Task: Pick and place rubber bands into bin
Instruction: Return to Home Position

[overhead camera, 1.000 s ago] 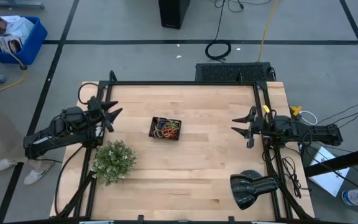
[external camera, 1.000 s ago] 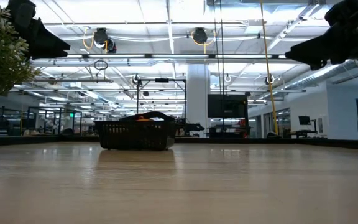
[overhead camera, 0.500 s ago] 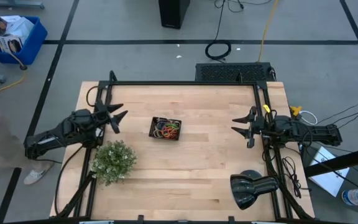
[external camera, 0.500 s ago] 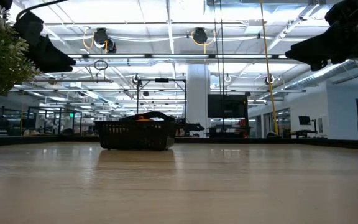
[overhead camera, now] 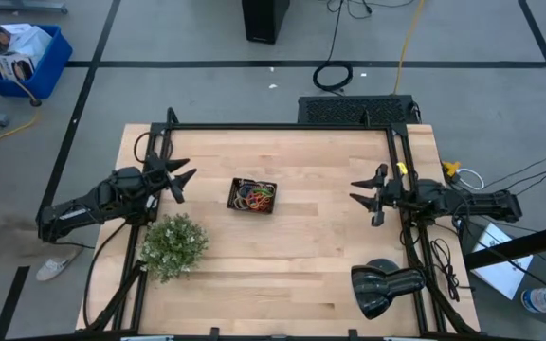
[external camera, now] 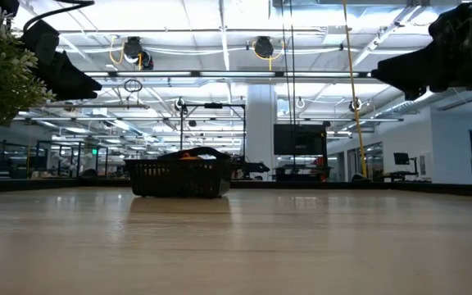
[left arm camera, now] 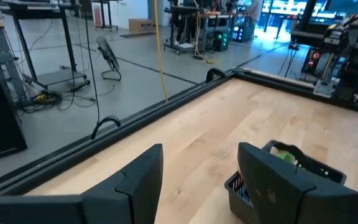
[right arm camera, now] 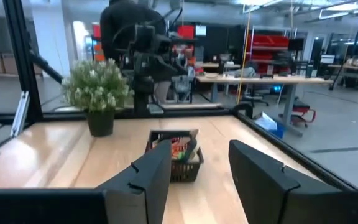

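Left pincer (overhead camera: 180,180) and right pincer (overhead camera: 360,194) hang wide and empty; taking the left arm home, you could clip the plant (overhead camera: 173,244) just beside that pincer.

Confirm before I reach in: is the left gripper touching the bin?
Apart. The high view shows a strip of bare table between the left gripper and the bin, and the low view shows that gripper raised well above the tabletop.

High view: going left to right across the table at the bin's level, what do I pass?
Left gripper, open → bin holding the rubber bands → right gripper, open.
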Robot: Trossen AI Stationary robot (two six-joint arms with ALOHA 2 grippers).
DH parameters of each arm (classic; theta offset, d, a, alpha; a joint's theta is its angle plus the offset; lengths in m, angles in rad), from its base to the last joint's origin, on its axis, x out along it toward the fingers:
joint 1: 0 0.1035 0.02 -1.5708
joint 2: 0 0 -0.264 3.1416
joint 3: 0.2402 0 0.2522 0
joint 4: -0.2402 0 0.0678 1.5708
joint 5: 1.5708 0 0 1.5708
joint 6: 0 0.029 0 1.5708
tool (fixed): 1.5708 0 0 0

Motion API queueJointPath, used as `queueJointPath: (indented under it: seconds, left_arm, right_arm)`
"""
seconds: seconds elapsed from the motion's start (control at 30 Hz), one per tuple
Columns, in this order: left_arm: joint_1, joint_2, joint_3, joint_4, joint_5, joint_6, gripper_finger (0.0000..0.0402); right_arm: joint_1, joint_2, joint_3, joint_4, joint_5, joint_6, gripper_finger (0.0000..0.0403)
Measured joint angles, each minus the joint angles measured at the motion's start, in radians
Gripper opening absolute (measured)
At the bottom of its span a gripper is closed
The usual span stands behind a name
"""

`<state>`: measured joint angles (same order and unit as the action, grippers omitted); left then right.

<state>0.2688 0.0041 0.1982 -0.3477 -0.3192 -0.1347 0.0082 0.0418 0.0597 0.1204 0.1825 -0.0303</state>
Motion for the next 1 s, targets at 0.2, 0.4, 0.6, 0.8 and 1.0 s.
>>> queueJointPath:
  seconds: [0.2, 0.4, 0.6, 0.8, 1.0]
  left_arm:
    - [0.000, 0.000, 0.000, -0.001, 0.000, -0.003, 0.0216]
    - [0.000, 0.000, 0.000, -0.001, 0.001, -0.002, 0.0216]
    - [0.000, 0.000, 0.000, -0.001, 0.002, -0.001, 0.0216]
    - [0.000, 0.000, 0.000, -0.034, 0.004, -0.001, 0.0216]
    - [0.000, 0.000, -0.023, 0.002, 0.003, 0.023, 0.0216]
  right_arm:
    - [0.000, 0.000, -0.001, -0.053, 0.000, 0.032, 0.0158]
    - [0.000, 0.002, -0.003, -0.099, -0.003, 0.067, 0.0156]
    - [0.000, 0.002, -0.004, -0.137, -0.007, 0.068, 0.0155]
    - [0.000, 0.002, -0.004, -0.139, -0.011, 0.071, 0.0155]
    - [0.000, 0.003, -0.005, -0.140, -0.008, 0.069, 0.0155]
